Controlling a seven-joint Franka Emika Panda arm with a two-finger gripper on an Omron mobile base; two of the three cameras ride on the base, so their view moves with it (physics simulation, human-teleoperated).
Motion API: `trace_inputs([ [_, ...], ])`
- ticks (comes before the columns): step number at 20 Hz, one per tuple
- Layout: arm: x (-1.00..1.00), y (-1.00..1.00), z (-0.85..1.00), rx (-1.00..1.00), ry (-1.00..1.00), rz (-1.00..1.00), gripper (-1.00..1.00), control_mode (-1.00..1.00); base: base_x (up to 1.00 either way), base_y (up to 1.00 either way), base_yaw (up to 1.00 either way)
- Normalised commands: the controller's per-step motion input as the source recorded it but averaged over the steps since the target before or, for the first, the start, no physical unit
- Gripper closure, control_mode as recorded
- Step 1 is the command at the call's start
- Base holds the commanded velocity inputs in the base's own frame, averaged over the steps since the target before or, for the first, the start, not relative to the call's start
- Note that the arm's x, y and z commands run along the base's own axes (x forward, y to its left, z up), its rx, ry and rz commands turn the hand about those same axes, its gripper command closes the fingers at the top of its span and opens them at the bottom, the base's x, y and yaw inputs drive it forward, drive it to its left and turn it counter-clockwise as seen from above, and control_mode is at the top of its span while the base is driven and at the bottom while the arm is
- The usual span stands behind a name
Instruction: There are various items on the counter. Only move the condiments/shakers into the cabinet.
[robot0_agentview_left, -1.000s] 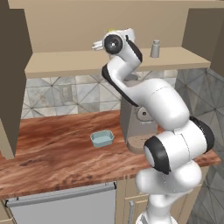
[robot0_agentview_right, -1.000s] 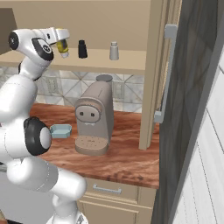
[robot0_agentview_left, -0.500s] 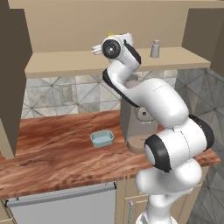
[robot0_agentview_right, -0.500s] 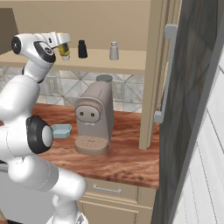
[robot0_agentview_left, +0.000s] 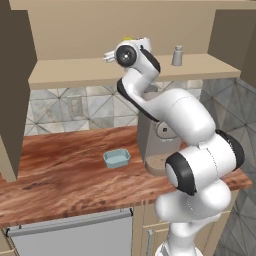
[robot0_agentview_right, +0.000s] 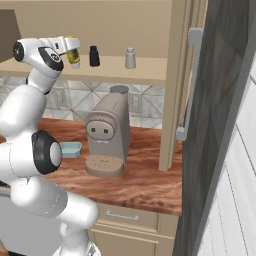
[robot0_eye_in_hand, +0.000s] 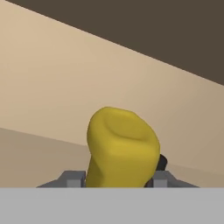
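Up at the cabinet (robot0_agentview_right: 150, 30) shelf (robot0_agentview_left: 75, 72), the gripper (robot0_agentview_right: 73, 50) is clamped on the yellow squeeze bottle (robot0_agentview_right: 73, 55), holding it at shelf height near the left part of the opening. In the hand view the yellow squeeze bottle (robot0_eye_in_hand: 120, 151) sits between the two finger tips, its body pointing away from the camera toward the tan back wall. Whether its base touches the shelf board cannot be told. Just to its right on the shelf in the right base view stands the black shaker (robot0_agentview_right: 93, 56), and further right, apart from it, the grey-white shaker (robot0_agentview_right: 130, 58), both upright. Below, on the reddish-brown bench (robot0_agentview_left: 60, 170), the beige coffee machine (robot0_agentview_right: 106, 135) stands against the tiled wall, with the light-blue dish (robot0_agentview_left: 116, 158) lying to its left, near but not touching it.
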Motion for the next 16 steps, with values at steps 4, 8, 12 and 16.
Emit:
trace_inputs([
  [4,0.03,0.00,-0.03,0.00,0.00,0.00,-1.00,-1.00,0.00,0.00,0.00],
  [8,0.00,0.00,0.00,0.00,0.00,0.00,-1.00,-1.00,0.00,0.00,0.00],
  [12,0.00,0.00,0.00,0.00,0.00,0.00,-1.00,-1.00,0.00,0.00,0.00],
  [16,0.00,0.00,0.00,0.00,0.00,0.00,-1.00,-1.00,0.00,0.00,0.00],
])
